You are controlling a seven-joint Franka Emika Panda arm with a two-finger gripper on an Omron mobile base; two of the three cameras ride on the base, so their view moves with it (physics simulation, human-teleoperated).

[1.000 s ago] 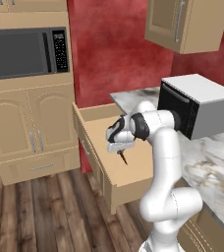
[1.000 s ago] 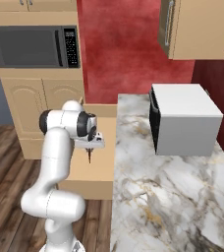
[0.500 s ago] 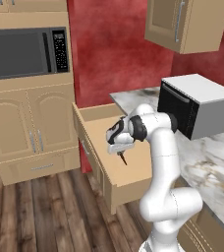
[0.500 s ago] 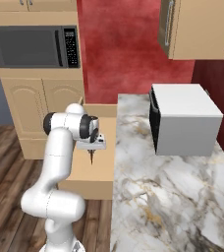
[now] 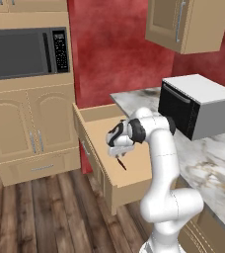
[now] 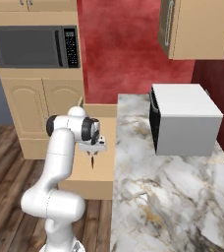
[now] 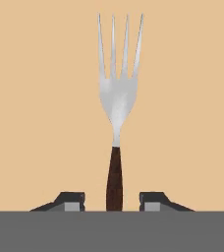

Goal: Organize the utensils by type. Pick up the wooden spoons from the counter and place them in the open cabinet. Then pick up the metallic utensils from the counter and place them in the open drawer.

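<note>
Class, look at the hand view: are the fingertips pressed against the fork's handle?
No: a gap shows on each side between the fingertips and the fork handle, over the drawer floor.

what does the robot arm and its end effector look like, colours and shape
The arm is glossy white, built of thick rounded tube segments with dark bands at the joints, rising from a bulbous white base. No loose cables or markings are visible. The end effector has a white body with dark patches; the hand view shows its two small dark fingertips with grey pads.
</note>
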